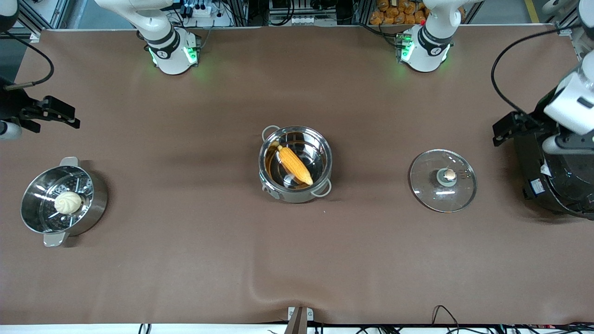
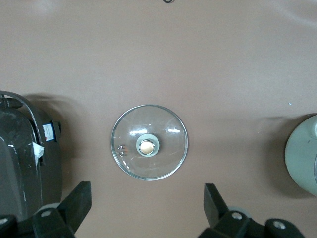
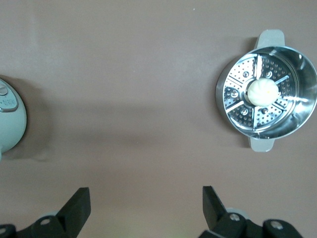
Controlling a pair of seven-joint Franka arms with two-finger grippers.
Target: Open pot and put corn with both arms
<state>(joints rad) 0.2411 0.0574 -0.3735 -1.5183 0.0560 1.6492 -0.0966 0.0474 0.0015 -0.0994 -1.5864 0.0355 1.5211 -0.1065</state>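
Note:
The shiny pot (image 1: 320,148) stands open in the middle of the table with the yellow corn (image 1: 294,164) lying inside it. Its glass lid (image 1: 443,180) lies flat on the table toward the left arm's end, knob up; it also shows in the left wrist view (image 2: 163,129). My left gripper (image 1: 503,130) is up in the air beside the lid, open and empty (image 2: 147,201). My right gripper (image 1: 69,118) is up in the air at the right arm's end, open and empty (image 3: 146,203). The pot's edge shows in both wrist views (image 2: 302,153) (image 3: 10,119).
A steel steamer pot (image 1: 95,204) holding a white bun (image 1: 68,202) stands near the right arm's end, seen also in the right wrist view (image 3: 297,114). A big black rice cooker (image 1: 557,181) stands at the left arm's end, beside the lid.

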